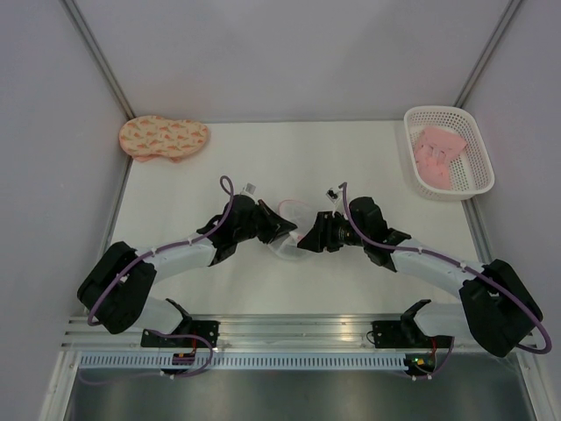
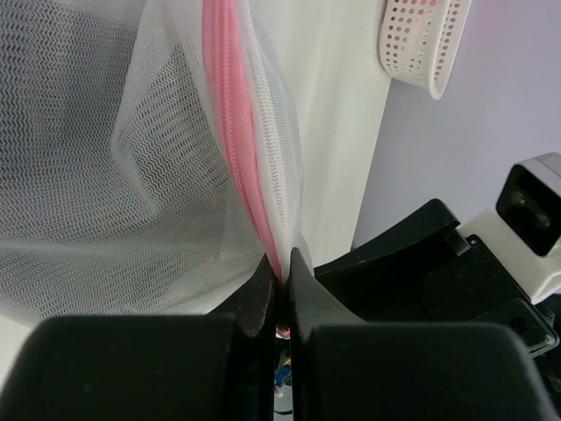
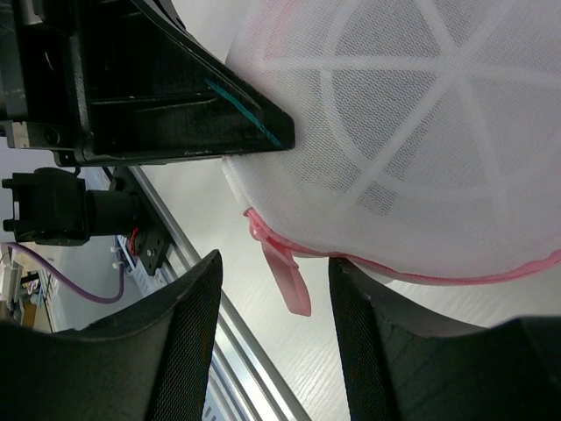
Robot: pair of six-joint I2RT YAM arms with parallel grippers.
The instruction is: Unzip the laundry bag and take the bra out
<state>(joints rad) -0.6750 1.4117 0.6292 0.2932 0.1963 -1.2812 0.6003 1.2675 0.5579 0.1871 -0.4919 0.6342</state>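
White mesh is being pinched at this moment: the laundry bag (image 1: 292,230) is being gripped at its pink zipper rim (image 2: 230,132) by the left gripper (image 2: 282,282), whose jaws are pressed together on the fabric at the bag's left side. At the bag's right side the right gripper (image 3: 276,285) is being held with its fingers (image 3: 188,333) apart. The pink pull tab (image 3: 285,272) is hanging between them, and no contact with either finger is being shown.

As a judgement, how far along the task is being caught can't be told. The rim is being seen as one unbroken pink line, so the zip is apparently closed, and the tab is not being grasped now. The bra is not being made out for certain in any view. Whether it is inside the bag, behind the mesh, or already removed can't be told.

Counted: one laundry bag with one pull tab, two grippers, and no bra that can be made out for certain. On the table (image 1: 351,158), well apart from the bag, are one white lattice basket (image 1: 480,153) to its far right, holding one pink garment (image 1: 438,156), and one peach patterned padded piece (image 1: 163,138) to its far left.
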